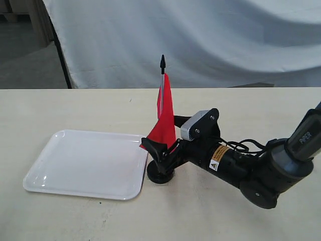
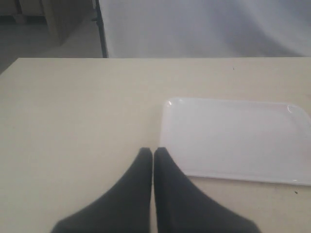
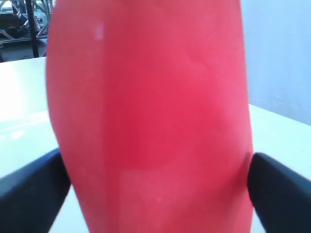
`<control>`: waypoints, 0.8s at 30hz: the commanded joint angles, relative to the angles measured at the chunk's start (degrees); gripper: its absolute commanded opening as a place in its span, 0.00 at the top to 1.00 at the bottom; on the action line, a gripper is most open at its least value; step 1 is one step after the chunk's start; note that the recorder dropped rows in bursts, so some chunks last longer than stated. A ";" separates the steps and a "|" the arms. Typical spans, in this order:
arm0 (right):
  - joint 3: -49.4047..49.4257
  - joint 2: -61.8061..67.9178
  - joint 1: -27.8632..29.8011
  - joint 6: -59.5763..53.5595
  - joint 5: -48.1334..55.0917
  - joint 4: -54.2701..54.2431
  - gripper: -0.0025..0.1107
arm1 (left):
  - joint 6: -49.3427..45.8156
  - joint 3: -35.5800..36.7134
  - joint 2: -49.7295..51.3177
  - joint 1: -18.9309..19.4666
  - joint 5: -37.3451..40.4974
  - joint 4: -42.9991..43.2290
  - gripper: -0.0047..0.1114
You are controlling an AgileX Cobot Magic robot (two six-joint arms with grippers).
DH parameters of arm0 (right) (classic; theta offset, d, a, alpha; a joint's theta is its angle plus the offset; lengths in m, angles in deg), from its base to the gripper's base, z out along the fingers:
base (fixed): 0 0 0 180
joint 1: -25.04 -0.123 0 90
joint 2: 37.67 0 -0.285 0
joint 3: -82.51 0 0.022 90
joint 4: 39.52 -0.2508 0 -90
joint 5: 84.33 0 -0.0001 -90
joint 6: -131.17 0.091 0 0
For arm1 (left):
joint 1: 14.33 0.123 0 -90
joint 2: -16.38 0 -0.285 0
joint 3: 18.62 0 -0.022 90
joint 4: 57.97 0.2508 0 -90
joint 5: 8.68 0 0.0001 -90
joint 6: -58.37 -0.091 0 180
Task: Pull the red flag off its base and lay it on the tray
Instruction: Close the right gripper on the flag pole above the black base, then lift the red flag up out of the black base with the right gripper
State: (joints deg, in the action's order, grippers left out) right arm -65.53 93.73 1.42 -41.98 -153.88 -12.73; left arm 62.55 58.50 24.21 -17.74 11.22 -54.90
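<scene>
The red flag [image 1: 165, 120] stands upright in its round black base [image 1: 160, 175], just right of the white tray [image 1: 85, 163]. My right gripper [image 1: 160, 150] reaches in from the right, low on the flag just above the base. It is open, one finger on each side of the flag. In the right wrist view the red flag's cloth [image 3: 150, 121] fills the frame between the wide-spread fingers [image 3: 279, 189] and hides the pole. My left gripper [image 2: 153, 153] is shut on nothing, hovering over the table beside the tray [image 2: 233, 141]. It lies outside the exterior view.
A pale wooden table [image 1: 251, 110] carries everything. A white cloth backdrop [image 1: 200, 40] hangs behind its far edge. The right arm [image 1: 261, 170] lies low over the table's right side.
</scene>
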 commanded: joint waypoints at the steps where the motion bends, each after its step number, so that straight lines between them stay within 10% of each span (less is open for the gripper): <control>1: -0.12 0.10 0.06 -0.44 -0.41 0.45 0.42 | 0.13 0.09 -0.04 -0.13 -0.22 -0.28 0.95; 7: -0.12 0.10 0.06 0.01 -0.38 3.63 0.98 | 0.13 0.09 -0.04 -0.13 -0.22 -0.28 0.95; 18: 1.49 -5.78 0.19 0.01 -0.04 4.65 0.98 | 0.13 0.09 -0.04 -0.13 -0.22 -0.28 0.95; 24: 1.47 -16.25 -0.67 -0.04 17.27 4.51 0.98 | 0.13 0.09 -0.04 -0.13 -0.22 -0.28 0.95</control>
State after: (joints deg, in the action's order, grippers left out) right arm -64.08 81.81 1.18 -41.55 -144.94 -8.07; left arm 62.55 58.50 24.21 -17.74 11.22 -54.90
